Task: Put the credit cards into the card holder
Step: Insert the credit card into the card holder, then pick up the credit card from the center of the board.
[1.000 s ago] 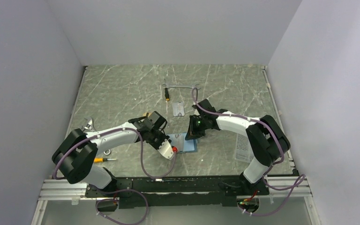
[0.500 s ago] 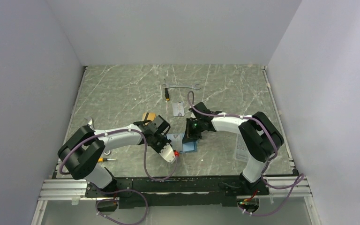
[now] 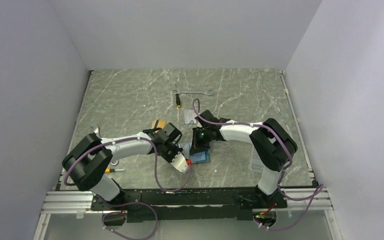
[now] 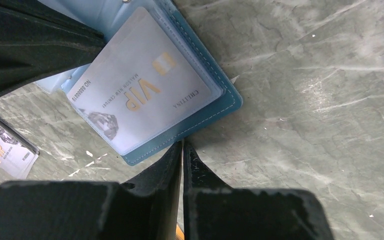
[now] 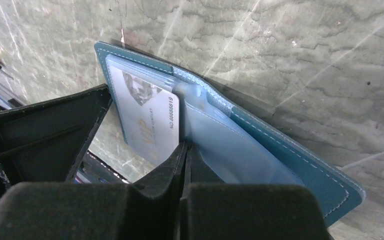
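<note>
Loose cards (image 3: pixel 159 123): two, one orange-gold, one pale, flat on table (image 3: pixel 130 95).
Left gripper (image 4: pixel 182 146): jaws together, nothing held, tips at holder's edge.
Card holder (image 4: pixel 215 107): one, open on table, between both grippers.
Pocketed card (image 4: pixel 140 85): one, pale, marked "VIP", in clear pocket.
Right gripper (image 5: pixel 185 148): jaws together, tips beside that card.

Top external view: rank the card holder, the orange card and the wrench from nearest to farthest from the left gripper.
1. card holder: right at the left gripper, just to its right.
2. orange card: farther back, beyond the left wrist.
3. wrench: farthest back, about mid-width.
</note>
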`<state>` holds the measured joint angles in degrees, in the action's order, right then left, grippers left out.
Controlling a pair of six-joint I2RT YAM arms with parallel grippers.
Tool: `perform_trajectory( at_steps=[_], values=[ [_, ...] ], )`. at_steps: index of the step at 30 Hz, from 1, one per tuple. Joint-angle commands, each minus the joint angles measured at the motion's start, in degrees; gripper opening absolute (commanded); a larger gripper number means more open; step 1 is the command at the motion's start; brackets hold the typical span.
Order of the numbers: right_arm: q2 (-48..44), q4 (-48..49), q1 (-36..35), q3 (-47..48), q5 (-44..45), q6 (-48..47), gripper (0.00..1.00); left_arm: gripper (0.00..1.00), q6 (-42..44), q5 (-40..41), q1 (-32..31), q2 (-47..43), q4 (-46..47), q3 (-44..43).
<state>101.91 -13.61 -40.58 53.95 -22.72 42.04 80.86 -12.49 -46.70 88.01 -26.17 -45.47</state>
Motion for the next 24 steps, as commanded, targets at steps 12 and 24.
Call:
perform_trajectory(
  at_steps=[12, 24],
  values=[
    [-4.6, -2.2, 1.5, -1.4, 0.0, -1.3, 0.00, 0.11, -2.4, -1.6, 1.2, -0.7, -3.8, -2.0],
    [-2.4, -2.1, -1.0, 1.8, -1.4, -0.6, 0.00, 0.13, -5.8, -1.7, 1.1, -0.5, -5.7, -5.9]
  ],
)
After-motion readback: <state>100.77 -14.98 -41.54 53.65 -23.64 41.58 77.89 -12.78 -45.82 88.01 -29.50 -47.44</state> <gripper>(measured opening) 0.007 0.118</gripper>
